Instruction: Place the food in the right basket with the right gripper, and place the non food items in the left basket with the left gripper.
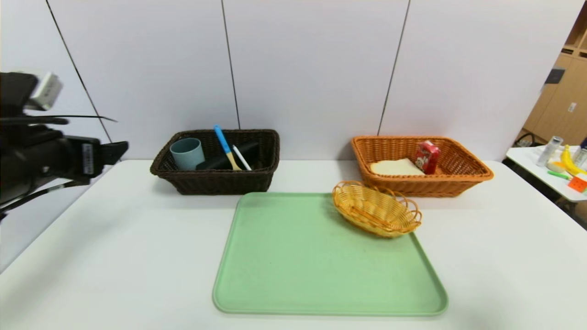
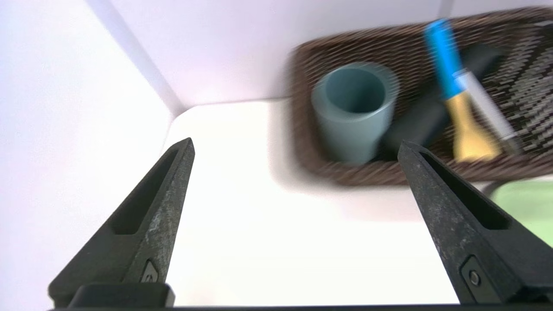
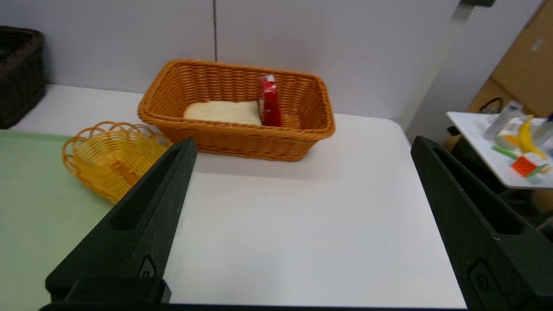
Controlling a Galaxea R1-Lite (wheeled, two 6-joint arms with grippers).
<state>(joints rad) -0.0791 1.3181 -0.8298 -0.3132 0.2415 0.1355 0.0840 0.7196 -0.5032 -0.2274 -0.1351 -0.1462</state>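
Carton [image 1: 427,157] print unreadable; red, inside right basket [image 1: 463,179].

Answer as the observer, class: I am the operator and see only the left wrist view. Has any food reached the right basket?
Observer: Yes, the bread and the red carton sit inside the right basket.
Operator: My left gripper hangs open. And the right gripper?
Observer: The right gripper is open too, holding nothing, above the table facing that basket.
Operator: Anything on the green tray?
Observer: Only a small yellow basket, at its far right corner.
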